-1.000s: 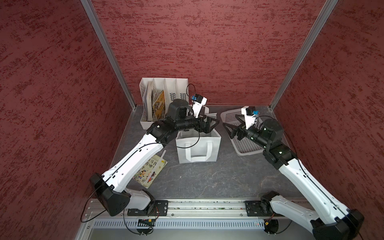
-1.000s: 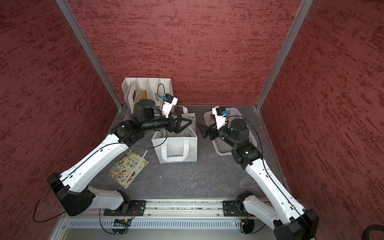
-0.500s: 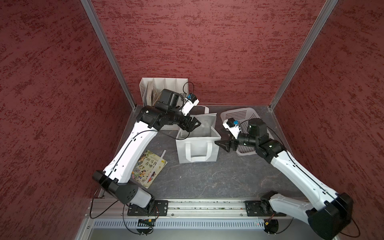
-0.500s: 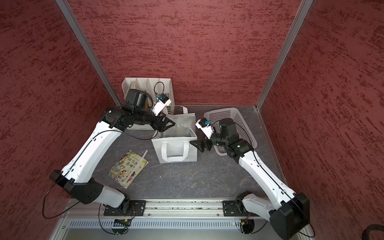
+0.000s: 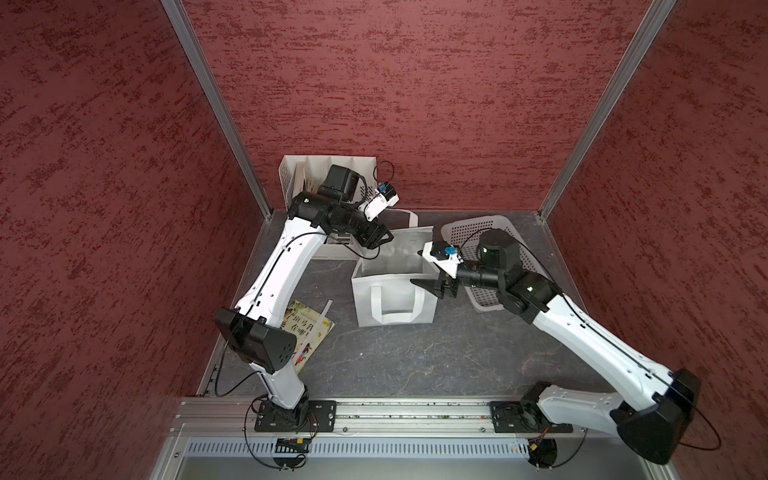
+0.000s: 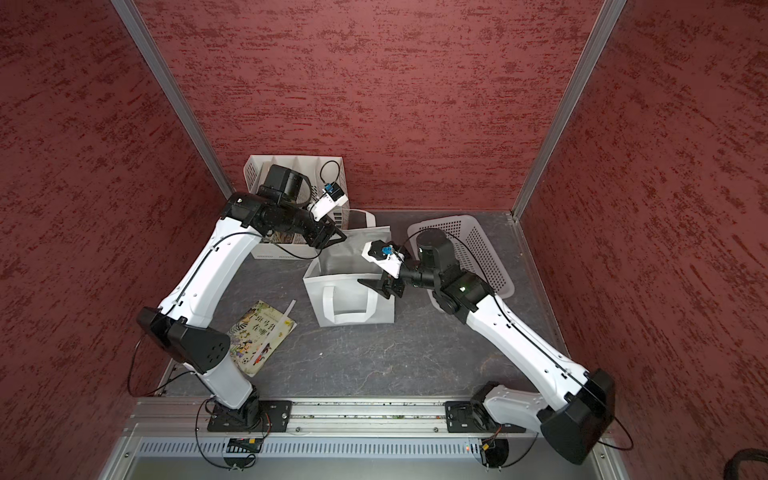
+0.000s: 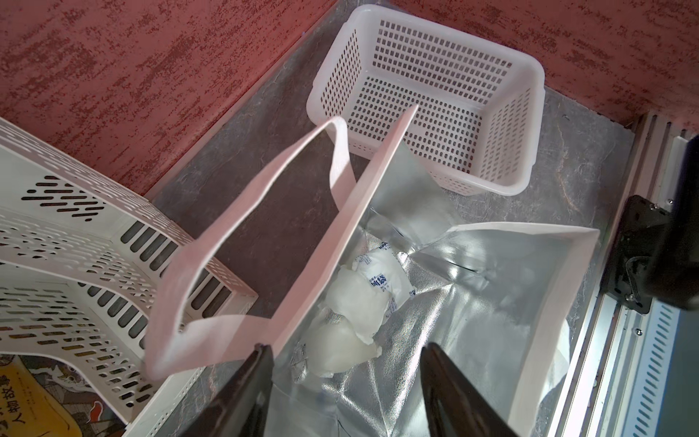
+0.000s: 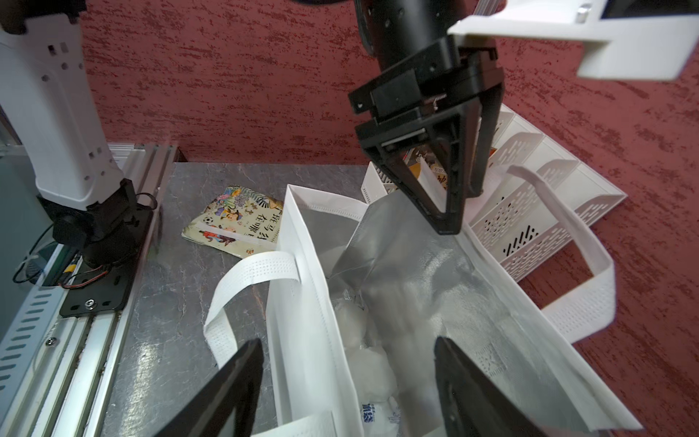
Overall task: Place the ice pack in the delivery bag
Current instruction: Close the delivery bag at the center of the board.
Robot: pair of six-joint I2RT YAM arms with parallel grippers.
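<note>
At mid-frame I'm seeing the ice pack (image 7: 363, 295) lying inside the delivery bag (image 7: 491, 314), seemingly done; left gripper (image 7: 344, 347) and right gripper (image 8: 348, 342) spread, empty.

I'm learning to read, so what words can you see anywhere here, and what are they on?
"在哪": on the picture book on the table; other title characters unclear.
Blue print on the ice pack in the delivery bag: blurred, unreadable.
Yellow book in the file rack: characters cut off, unreadable.

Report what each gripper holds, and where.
Nothing is held. Left gripper and right gripper stand open; the ice pack lies inside the delivery bag.
</note>
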